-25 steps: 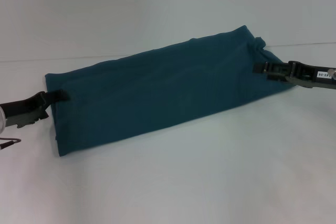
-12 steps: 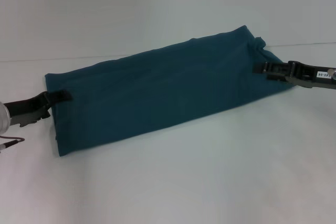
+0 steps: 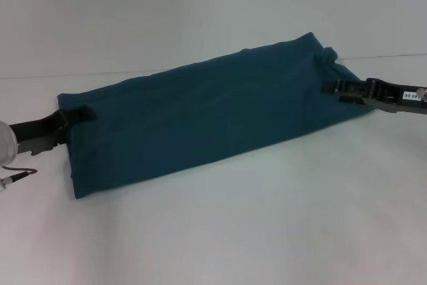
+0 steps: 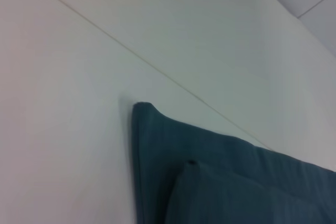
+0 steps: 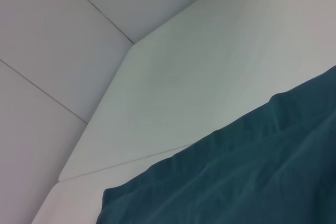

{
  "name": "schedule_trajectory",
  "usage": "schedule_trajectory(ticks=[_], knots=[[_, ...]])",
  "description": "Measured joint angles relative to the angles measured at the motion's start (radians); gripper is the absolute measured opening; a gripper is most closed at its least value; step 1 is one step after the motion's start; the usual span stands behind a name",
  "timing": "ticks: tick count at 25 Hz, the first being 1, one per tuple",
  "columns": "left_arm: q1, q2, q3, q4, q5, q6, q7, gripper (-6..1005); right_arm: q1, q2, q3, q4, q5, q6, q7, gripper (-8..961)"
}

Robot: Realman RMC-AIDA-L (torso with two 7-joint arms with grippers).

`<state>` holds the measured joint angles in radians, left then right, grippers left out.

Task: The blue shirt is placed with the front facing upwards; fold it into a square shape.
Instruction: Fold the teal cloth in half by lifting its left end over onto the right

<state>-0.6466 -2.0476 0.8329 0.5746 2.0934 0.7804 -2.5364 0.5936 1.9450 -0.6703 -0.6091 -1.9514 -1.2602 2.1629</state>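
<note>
Lying as a long band across mid-frame, the blue shirt (image 3: 200, 115) awaits its crosswise fold, left gripper (image 3: 79, 115) and right gripper (image 3: 328, 87) each open near an end, needing one end carried over

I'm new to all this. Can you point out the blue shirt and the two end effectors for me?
blue shirt (image 3: 200, 118): head view, middle of the folded cloth.
left end effector (image 3: 83, 113): head view, fingertips at the shirt's left end.
right end effector (image 3: 328, 87): head view, fingertips at the shirt's right end.

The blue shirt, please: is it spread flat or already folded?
Folded: the blue shirt lies as a long narrow band, no sleeves or lettering showing, layered edges in the left wrist view.
</note>
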Motion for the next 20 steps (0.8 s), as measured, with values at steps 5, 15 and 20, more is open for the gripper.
schedule_trajectory(ticks=[5, 15, 20], knots=[[0.009, -0.005, -0.015, 0.026, -0.004, 0.047, 0.0, 890, -0.001, -0.01, -0.006, 0.0, -0.006, 0.003, 0.007, 784], [0.051, -0.039, -0.064, 0.148, -0.031, 0.29, -0.024, 891, -0.003, -0.049, -0.012, 0.0, -0.008, -0.002, 0.04, 784], [0.055, -0.042, -0.09, 0.119, -0.031, 0.217, -0.053, 888, -0.003, -0.047, -0.012, -0.001, -0.008, 0.004, 0.037, 784]])
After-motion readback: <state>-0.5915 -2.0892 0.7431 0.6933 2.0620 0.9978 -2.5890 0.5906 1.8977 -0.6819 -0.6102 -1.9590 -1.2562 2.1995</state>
